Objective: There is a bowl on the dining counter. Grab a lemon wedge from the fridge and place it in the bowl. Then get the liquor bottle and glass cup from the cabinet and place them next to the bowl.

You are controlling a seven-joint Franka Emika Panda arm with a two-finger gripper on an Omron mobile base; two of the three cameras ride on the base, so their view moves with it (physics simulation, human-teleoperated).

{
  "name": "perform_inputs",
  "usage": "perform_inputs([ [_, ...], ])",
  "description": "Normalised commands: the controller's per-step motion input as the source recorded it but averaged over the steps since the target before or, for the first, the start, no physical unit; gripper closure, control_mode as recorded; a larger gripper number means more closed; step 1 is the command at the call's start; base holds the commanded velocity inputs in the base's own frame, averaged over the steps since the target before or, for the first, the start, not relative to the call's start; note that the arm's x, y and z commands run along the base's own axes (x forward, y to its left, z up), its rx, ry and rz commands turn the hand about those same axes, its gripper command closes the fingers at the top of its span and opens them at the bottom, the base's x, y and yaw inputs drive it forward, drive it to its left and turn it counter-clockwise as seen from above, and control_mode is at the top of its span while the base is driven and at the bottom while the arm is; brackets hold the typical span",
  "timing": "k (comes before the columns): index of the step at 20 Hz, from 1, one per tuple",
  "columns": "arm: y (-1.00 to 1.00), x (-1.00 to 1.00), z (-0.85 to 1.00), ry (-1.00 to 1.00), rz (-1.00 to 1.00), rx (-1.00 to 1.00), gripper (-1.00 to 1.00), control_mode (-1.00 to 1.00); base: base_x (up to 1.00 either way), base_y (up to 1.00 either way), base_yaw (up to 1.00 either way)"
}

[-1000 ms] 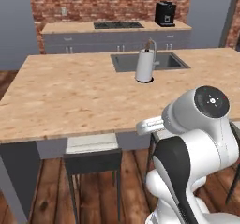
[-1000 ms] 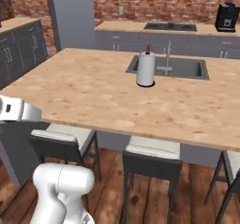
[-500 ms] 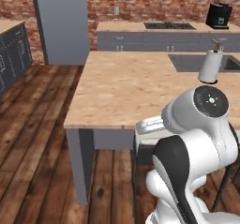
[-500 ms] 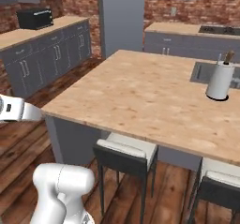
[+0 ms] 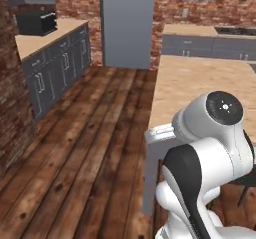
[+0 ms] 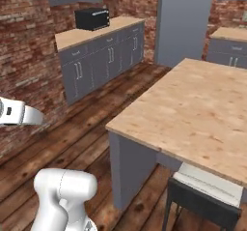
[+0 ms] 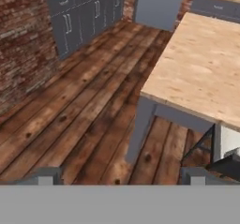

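Tall dark grey fridge (image 5: 127, 23) cut off at top; light tan speckled surface (image 6: 202, 109) partly cropped; tool (image 7: 119, 174) fingers apart, holding nothing

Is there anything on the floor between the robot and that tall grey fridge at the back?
Nothing visible blocks the way. The wooden floor runs bare up to the fridge; the dining counter stands off to the right, the grey cabinets to the left. The open gripper holds nothing.

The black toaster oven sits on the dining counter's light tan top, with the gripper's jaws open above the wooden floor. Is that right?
Not quite. The black toaster oven sits on the tan-topped counter with grey cabinet fronts by the brick wall, as the right base view shows. The gripper is open above the wooden floor.
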Motion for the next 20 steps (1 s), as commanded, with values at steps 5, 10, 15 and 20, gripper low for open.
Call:
perform_inputs([
  [5,0.0,0.0,0.0,0.0,0.0,0.0,-1.0,1.0,0.32,0.87,0.35],
  [10,0.0,0.0,0.0,0.0,0.0,0.0,-1.0,1.0,0.62,0.7,0.32],
  [15,0.0,0.0,0.0,0.0,0.0,0.0,-1.0,1.0,0.94,0.42,0.26],
  [20,0.0,0.0,0.0,0.0,0.0,0.0,-1.0,1.0,1.0,0.0,0.07],
])
